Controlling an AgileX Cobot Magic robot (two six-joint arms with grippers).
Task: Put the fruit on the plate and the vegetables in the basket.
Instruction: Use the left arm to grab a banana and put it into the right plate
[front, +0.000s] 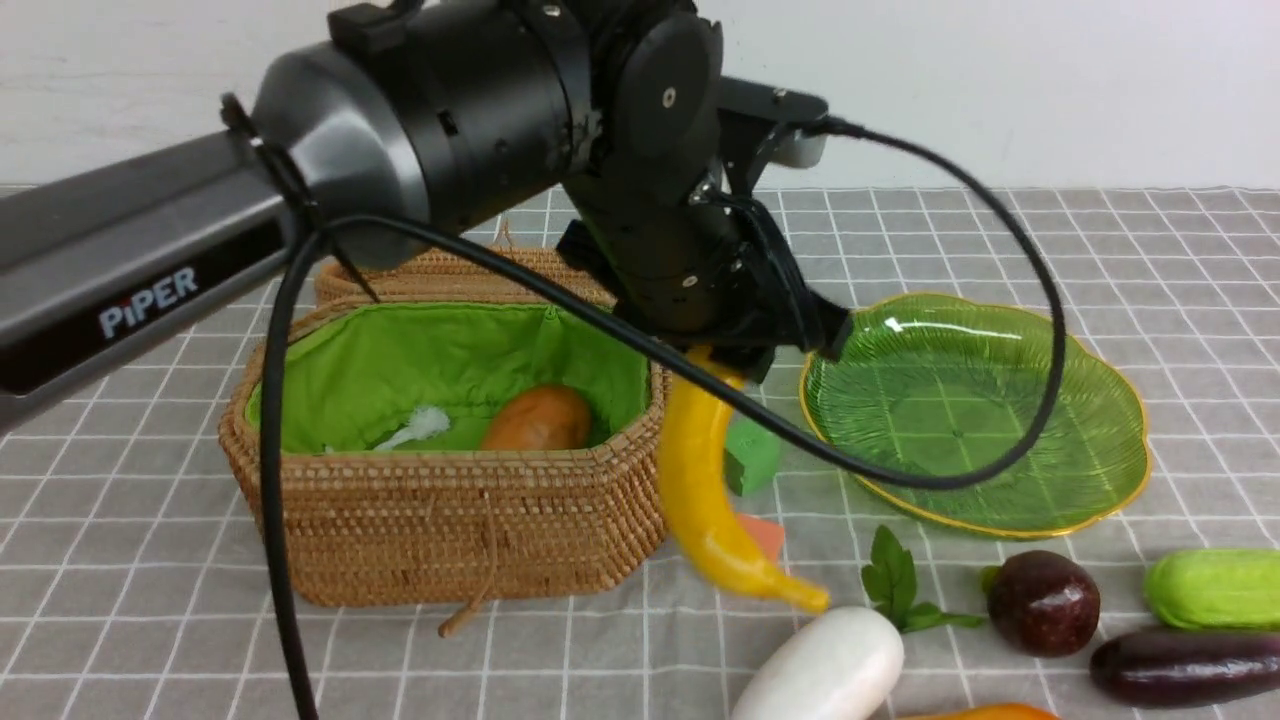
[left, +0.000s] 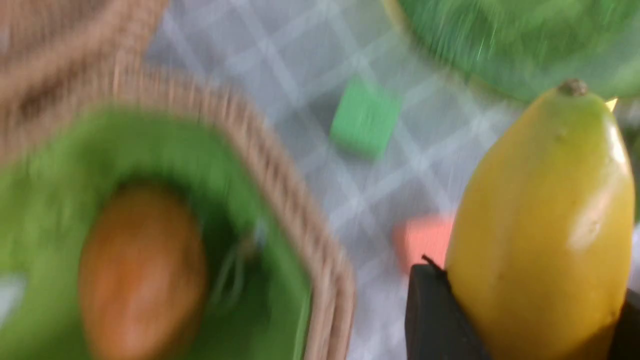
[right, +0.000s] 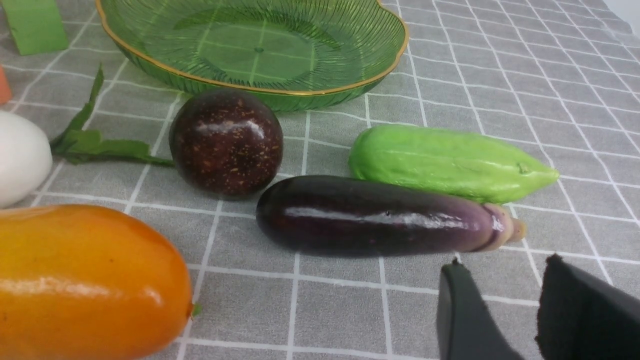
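Note:
My left gripper is shut on the top end of the yellow banana, which hangs above the cloth between the basket and the green plate. The wrist view shows both fingers pressed on the banana. A potato lies in the basket. At the front right lie the white radish, maroon fruit, gourd, eggplant and mango. My right gripper is open and empty just short of the eggplant's stem end.
A small green cube and an orange cube sit on the checked cloth behind the hanging banana. The basket's woven lid stands open at its far side. My left arm's black cable loops over the plate.

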